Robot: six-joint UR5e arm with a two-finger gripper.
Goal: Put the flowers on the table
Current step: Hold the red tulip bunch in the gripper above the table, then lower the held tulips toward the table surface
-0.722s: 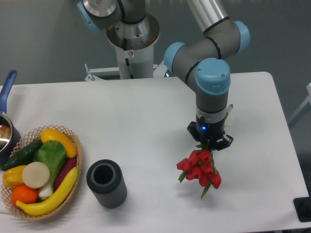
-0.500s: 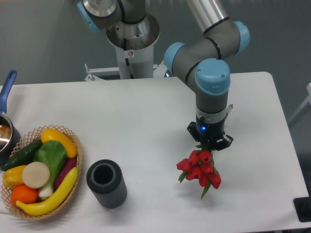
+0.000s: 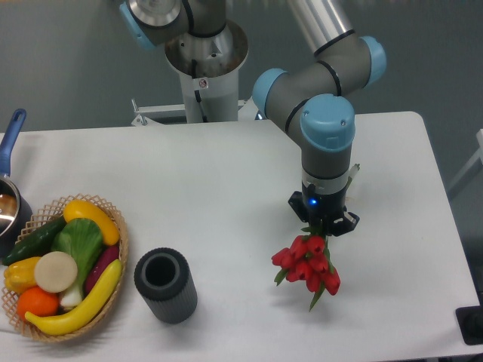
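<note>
The arm reaches down from the upper middle of the view, its wrist pointing straight at the table (image 3: 226,181), and the tool (image 3: 322,225) sits at the lower end of that wrist over the right half of the white surface. A small blue light glows on the tool's body. The flowers (image 3: 308,264) hang directly under the tool: a tight cluster of red tulip buds with a few narrow green leaves poking out at the left and at the bottom. The stems run up into the tool, and a bit of green shows right between its dark fingers, so the tool is closed narrowly on the stems and holds the bunch. The buds point down and slightly toward the near edge of the table. Whether the lowest buds touch the tabletop or hang just above it cannot be told from this angle.

Well to the left of the flowers, a dark ribbed cylinder (image 3: 166,285) stands upright with its hollow top open. Further left, a woven basket (image 3: 121,253) holds colourful fruit and vegetables. A dark pot (image 3: 10,204) with a blue handle sits at the far left edge.
</note>
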